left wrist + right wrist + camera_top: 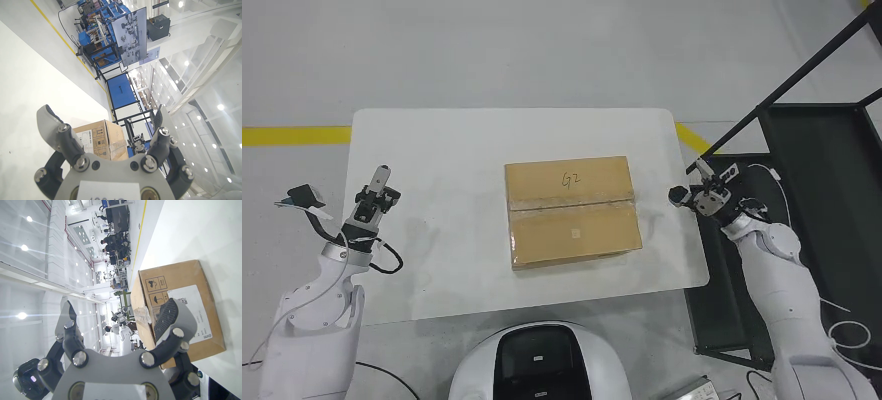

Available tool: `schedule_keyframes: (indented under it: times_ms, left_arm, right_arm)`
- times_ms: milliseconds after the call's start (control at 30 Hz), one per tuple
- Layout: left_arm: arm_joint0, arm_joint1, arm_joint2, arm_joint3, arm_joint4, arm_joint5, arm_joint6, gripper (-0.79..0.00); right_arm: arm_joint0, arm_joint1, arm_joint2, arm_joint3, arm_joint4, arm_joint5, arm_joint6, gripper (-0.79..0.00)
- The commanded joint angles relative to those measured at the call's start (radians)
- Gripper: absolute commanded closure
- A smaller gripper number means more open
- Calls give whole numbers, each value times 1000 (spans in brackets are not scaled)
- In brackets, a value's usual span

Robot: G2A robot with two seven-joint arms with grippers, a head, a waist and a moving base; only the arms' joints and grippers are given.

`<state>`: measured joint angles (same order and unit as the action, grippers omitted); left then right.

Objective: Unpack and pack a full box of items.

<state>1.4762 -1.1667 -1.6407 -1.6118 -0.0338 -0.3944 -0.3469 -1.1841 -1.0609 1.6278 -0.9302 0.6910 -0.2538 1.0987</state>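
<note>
A closed brown cardboard box (pixel 572 212) sits mid-table, its two top flaps meeting at a taped seam, with handwriting on the far flap. My left gripper (pixel 376 196) hovers over the table's left part, well apart from the box, open and empty. In the left wrist view the box (pixel 105 138) shows between the spread fingers (pixel 47 117), its labelled side facing them. My right gripper (pixel 703 184) hangs at the table's right edge, a short gap from the box, open and empty. The right wrist view shows the box (pixel 181 306) end-on with a white label beyond its fingers (pixel 166 317).
The white table (pixel 442 150) has bare surface all round the box. A black metal rack (pixel 812 200) stands right beside the table's right edge, close to my right arm. A yellow floor line (pixel 292 135) runs behind the table.
</note>
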Motion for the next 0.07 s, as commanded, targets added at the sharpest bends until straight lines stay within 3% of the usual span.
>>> schedule_keyframes:
  times_ms: [0, 33]
  left_arm:
    - [0, 0, 0, 0, 0, 0, 0, -785]
    - [0, 0, 0, 0, 0, 0, 0, -785]
  right_arm:
    - [0, 0, 0, 0, 0, 0, 0, -785]
    - [0, 0, 0, 0, 0, 0, 0, -785]
